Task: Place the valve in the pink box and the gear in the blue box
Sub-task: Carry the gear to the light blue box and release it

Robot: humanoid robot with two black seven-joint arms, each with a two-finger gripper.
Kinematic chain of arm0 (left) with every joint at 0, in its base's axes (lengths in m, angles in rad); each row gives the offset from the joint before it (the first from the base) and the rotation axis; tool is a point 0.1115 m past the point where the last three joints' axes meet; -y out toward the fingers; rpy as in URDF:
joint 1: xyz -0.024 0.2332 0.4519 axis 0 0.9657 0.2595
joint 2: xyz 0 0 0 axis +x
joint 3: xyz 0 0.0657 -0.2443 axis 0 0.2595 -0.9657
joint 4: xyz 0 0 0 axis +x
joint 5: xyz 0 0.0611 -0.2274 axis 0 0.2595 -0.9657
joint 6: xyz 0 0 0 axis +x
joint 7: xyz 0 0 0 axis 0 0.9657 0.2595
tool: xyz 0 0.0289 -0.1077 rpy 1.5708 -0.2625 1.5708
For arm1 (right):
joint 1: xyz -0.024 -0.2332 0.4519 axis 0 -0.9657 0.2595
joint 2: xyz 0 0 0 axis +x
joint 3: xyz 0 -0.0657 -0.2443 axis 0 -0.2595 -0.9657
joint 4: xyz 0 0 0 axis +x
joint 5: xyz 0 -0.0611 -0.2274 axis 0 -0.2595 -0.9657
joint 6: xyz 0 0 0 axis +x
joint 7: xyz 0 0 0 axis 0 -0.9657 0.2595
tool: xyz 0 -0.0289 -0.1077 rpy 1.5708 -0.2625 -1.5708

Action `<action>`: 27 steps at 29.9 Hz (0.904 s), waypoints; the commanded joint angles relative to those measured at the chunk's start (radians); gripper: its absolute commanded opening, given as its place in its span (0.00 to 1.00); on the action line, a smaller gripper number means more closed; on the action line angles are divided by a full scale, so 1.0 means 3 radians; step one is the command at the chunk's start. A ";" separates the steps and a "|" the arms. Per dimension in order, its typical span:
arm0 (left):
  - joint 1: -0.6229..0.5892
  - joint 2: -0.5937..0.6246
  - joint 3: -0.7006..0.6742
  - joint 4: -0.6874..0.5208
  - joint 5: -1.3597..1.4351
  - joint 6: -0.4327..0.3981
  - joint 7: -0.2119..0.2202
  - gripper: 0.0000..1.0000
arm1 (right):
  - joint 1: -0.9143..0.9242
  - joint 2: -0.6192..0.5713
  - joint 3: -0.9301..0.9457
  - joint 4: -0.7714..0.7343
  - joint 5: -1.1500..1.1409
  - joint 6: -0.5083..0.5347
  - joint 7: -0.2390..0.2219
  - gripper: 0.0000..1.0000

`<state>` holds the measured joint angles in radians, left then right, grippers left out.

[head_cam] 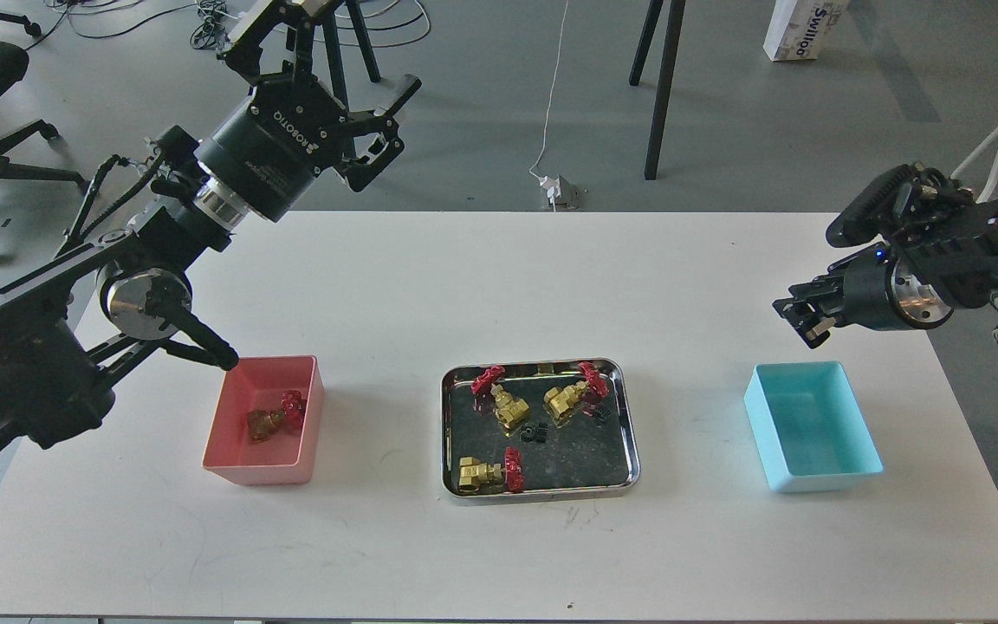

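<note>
Three brass valves with red handwheels lie in the steel tray (542, 496): one at the back left (504, 402), one at the back right (570, 397), one at the front left (483, 472). Tiny black gears (535, 432) lie between them. A fourth valve (272, 419) lies in the pink box (258, 473). The blue box (763, 438) at the right looks empty. My left gripper (339, 82) is open and empty, high beyond the table's far left edge. My right gripper (802, 321) hangs above the table just behind the blue box; its fingers look dark and small.
The tray sits mid-table between the two boxes. Bare white tabletop lies in front of and behind them. Beyond the table are chair legs, a black stand's legs (657, 95), cables and a white plug (555, 191) on the floor.
</note>
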<state>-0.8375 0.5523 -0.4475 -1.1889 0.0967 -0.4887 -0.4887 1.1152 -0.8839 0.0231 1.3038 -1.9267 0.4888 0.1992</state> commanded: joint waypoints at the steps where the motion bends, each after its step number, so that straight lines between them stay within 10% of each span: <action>1: 0.0000 -0.0005 0.0004 0.0000 0.0000 0.0000 0.0000 0.92 | -0.0214 -0.0045 0.0030 -0.0005 0.0000 0.0000 -0.0004 0.19; 7: 0.0005 0.0010 0.0004 -0.0005 0.0000 0.0000 0.0000 0.92 | -0.0332 -0.0045 0.0035 0.0000 0.0010 0.0000 -0.0009 0.28; 9: 0.0005 0.0010 0.0004 0.0000 0.0000 0.0000 0.0000 0.92 | -0.0348 -0.0040 0.0046 -0.0015 0.0020 0.0000 -0.0010 0.50; 11: 0.0005 0.0000 0.0004 0.0000 0.0000 0.0000 0.0000 0.92 | -0.0368 -0.0045 0.0097 -0.0015 0.0157 0.0000 -0.0030 0.97; 18: 0.0015 -0.0026 0.0004 0.0000 0.0000 0.0000 0.0000 0.92 | -0.0389 -0.0055 0.0617 -0.0152 0.1215 0.0000 -0.0081 1.00; 27: -0.0056 -0.0081 -0.0012 0.0546 0.0000 0.0000 0.0000 0.92 | -0.0435 -0.0004 0.1170 -0.0577 0.4920 -0.0238 0.0011 1.00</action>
<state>-0.8436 0.5485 -0.4457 -1.1126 0.0970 -0.4888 -0.4887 0.9865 -0.8873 0.3142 1.1437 -0.8893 0.4626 0.1841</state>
